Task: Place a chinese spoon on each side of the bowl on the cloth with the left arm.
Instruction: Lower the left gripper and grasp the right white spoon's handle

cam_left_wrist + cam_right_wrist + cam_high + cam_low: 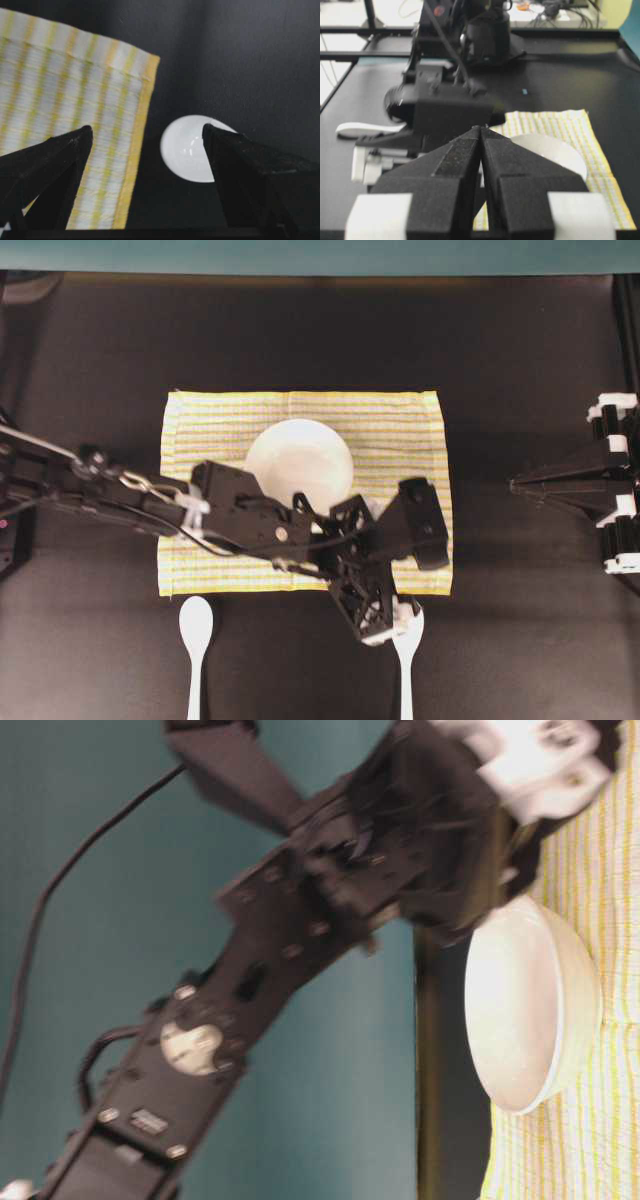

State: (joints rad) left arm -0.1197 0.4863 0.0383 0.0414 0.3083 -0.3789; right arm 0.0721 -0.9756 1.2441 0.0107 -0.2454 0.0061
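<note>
- Round glossy white bowl point(299, 462) on the striped woven cloth point(210, 425), nothing visible inside.
- Cloth rectangular, thin yellow, white and grey stripes, yellow hem, flat on the matte black desk point(100, 350).
- Two glossy white chinese spoons off the cloth on the desk: left spoon point(195, 640) lying free, right spoon point(407, 665) beneath the left gripper point(400, 570).
- Left jaws spread wide, one finger over the oval scoop, holding nothing.
- Right gripper point(481, 131) jaws pressed together, empty.

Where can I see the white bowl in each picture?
Overhead: the bowl sits mid-cloth, partly under the left arm.
Table-level: the bowl lies beside the arm, on the striped cloth.
Left wrist: not seen; that white oval is a spoon's scoop.
Right wrist: the bowl peeks out behind the shut jaws.
Shared landmark: the cloth.
</note>
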